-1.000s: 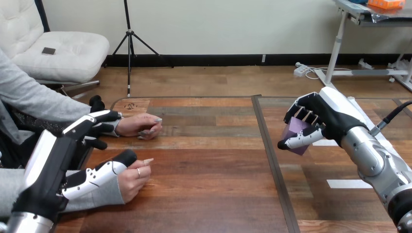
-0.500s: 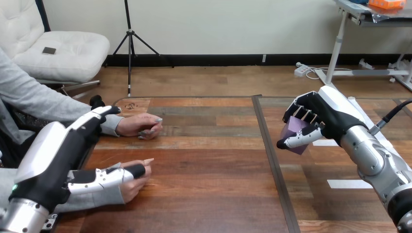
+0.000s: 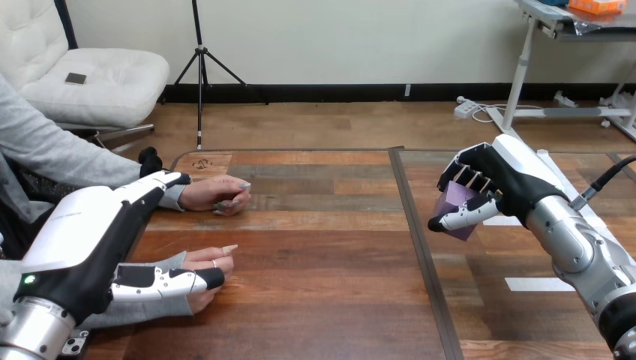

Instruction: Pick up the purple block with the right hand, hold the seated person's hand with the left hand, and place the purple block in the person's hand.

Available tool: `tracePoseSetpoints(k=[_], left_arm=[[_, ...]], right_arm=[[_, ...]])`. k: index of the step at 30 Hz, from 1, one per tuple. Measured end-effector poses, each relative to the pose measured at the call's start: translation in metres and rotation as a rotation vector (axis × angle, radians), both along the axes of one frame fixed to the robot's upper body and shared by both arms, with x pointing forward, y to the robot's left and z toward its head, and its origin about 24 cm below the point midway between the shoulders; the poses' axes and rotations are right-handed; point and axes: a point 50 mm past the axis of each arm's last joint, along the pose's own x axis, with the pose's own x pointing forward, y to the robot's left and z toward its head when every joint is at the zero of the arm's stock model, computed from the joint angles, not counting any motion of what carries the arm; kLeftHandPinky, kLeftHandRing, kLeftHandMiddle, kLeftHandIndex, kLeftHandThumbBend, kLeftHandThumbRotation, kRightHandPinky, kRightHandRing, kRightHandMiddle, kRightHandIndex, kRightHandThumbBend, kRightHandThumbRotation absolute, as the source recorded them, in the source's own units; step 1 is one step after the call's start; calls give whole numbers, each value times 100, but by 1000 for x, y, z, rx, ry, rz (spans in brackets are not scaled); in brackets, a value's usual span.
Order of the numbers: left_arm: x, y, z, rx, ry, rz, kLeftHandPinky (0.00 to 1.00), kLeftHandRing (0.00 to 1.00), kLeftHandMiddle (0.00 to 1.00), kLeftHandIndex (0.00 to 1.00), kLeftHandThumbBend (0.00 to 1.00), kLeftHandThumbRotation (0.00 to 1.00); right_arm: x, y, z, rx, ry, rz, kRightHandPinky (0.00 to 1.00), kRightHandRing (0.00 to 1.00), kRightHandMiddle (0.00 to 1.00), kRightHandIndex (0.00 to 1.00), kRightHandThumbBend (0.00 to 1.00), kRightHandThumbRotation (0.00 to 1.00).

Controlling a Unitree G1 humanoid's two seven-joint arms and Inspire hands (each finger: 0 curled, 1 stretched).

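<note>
The black-and-white left hand (image 3: 82, 247) lies spread, its thumb against the person's near hand (image 3: 208, 264), gripping nothing; it should curl round gently. At right, the right hand (image 3: 501, 178) clasps the small purple block (image 3: 454, 201) above the wooden table (image 3: 322, 292).

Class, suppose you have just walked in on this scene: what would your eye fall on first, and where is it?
First comes the purple block, clutched in the robot's right hand above the table at the right. Next, at the left, is the big left hand, with its thumb laid across the person's nearer hand. The person's farther hand rests on the table just beyond.
</note>
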Motion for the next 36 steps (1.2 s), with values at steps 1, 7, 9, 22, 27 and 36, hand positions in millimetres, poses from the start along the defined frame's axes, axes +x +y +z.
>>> tracePoseSetpoints(k=[1, 7, 9, 22, 27, 36], left_arm=[[0, 0, 0, 7, 3, 1, 75, 84, 87, 84, 100, 51], [1, -2, -2, 47, 12, -3, 75, 82, 86, 82, 100, 51], [2, -3, -2, 59, 13, -9, 75, 82, 85, 82, 100, 51], [8, -5, 0, 100, 4, -17, 77, 84, 86, 82, 100, 49], [11, -5, 1, 106, 7, -11, 78, 85, 86, 83, 100, 48], [16, -3, -3, 133, 34, -16, 78, 84, 86, 83, 100, 47]], right_arm=[[0, 0, 0, 1, 1, 0, 41, 44, 47, 47, 76, 0], [0, 0, 0, 5, 7, 2, 40, 44, 47, 47, 76, 0], [0, 0, 0, 7, 8, 1, 40, 44, 47, 46, 76, 0], [0, 0, 0, 7, 8, 1, 40, 44, 47, 46, 76, 0], [0, 0, 0, 7, 8, 1, 41, 44, 47, 46, 77, 0], [0, 0, 0, 8, 7, 1, 41, 45, 47, 46, 77, 0]])
